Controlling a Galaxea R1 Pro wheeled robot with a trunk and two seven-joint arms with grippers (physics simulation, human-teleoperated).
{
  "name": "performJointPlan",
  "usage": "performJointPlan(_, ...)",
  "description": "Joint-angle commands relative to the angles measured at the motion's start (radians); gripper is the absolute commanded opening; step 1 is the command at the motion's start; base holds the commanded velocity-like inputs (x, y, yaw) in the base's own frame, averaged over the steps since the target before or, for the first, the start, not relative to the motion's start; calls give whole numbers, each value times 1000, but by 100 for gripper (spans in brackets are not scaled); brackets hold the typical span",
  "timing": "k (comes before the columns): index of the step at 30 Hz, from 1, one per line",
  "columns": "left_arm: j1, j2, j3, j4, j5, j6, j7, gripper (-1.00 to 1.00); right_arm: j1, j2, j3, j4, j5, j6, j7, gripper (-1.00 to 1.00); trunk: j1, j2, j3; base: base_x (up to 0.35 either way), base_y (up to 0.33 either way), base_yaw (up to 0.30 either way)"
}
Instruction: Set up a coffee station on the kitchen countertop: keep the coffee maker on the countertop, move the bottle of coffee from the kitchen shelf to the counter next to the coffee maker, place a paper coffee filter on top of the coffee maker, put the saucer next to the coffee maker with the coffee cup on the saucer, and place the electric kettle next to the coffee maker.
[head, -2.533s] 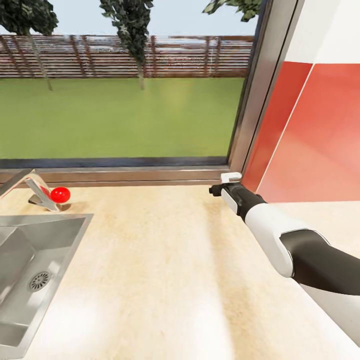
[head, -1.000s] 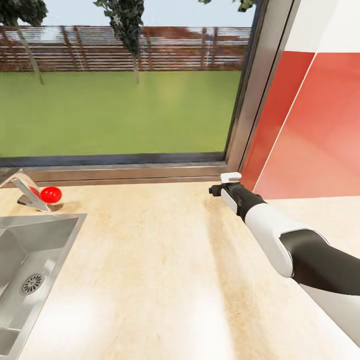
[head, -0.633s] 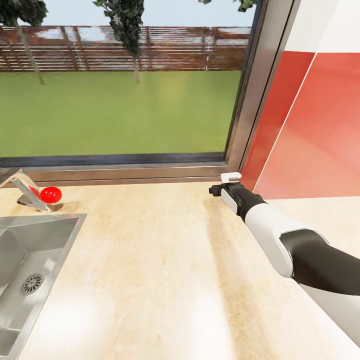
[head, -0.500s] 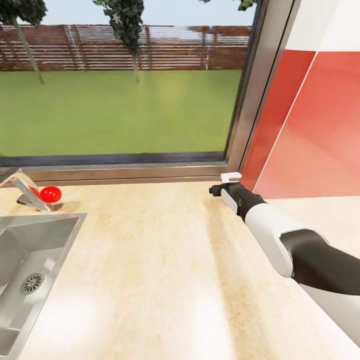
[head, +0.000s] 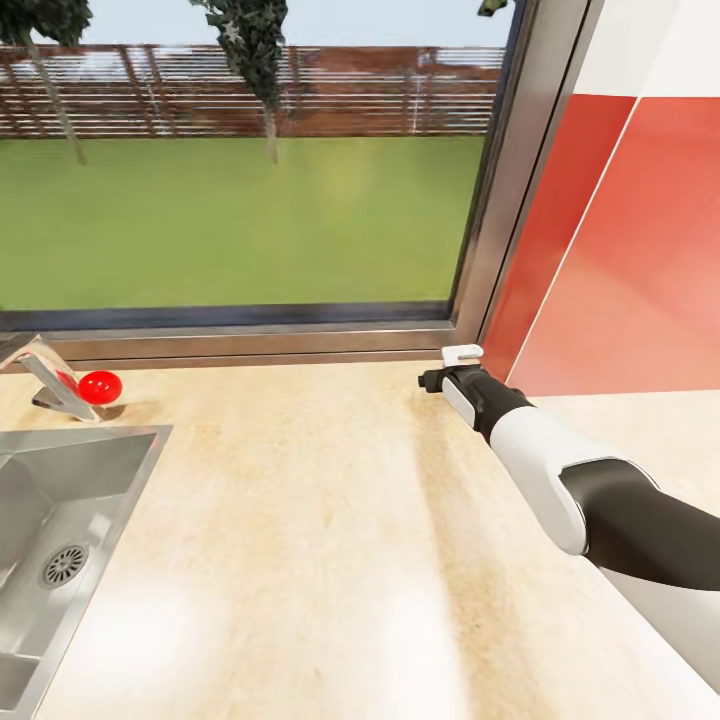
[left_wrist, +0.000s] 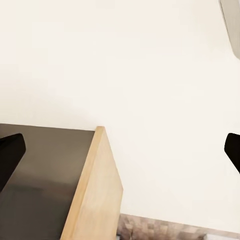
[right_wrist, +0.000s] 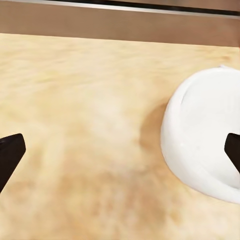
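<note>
Steel sink (head: 95, 470), square-walled, holds only its round drain (head: 62, 566). Glossy white rounded object (right_wrist: 212, 145) rests on the mottled beige countertop (head: 330, 540) between the right fingers (right_wrist: 120, 152), spread wide, gripping nothing; left fingers (left_wrist: 120, 150) likewise.

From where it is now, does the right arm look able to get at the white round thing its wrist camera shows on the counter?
Probably yes. In the right wrist view the white round object sits on the countertop just ahead of the open right gripper, off toward one finger. Bare counter lies between them, with no obstacle. What the object is can't be told.
</note>
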Motion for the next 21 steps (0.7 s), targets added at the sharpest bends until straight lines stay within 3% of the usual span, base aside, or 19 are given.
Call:
performJointPlan(1, 1, 0, 8, -1, -10, -2, 2, 100, -1, 0, 8, -1, -9, 5, -6, 100, 1, -2, -1, 0, 0, 0)
performJointPlan(21, 1, 0, 8, -1, -11, -5, 2, 100, -1, 0, 7, -1, -9, 5, -6, 100, 1, -2, -9, 0, 0, 0)
